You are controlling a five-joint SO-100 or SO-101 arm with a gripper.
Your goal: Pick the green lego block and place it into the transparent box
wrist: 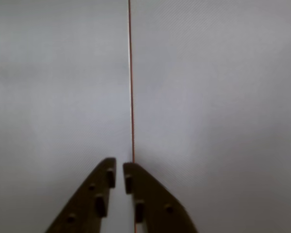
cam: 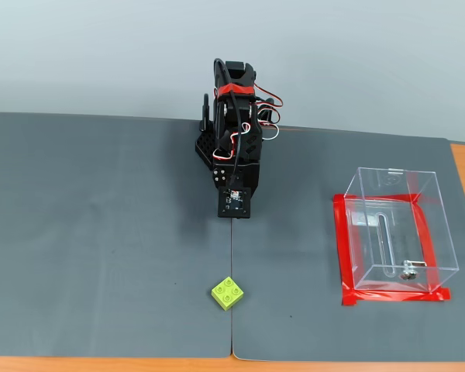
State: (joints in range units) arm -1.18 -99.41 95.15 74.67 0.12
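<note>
The green block (cam: 228, 292) lies on the grey mat (cam: 101, 232) near its front edge, just left of the mat's seam, well apart from the clear box (cam: 399, 232) framed by red tape (cam: 342, 248) at the right. The arm (cam: 234, 147) is folded at the back, and in the wrist view its gripper (wrist: 119, 171) has the fingers nearly together, holding nothing.

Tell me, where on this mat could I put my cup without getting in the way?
The whole left half of the grey mat is bare. There is also room between the green lego block and the transparent box. Avoid the middle, around the arm.
</note>
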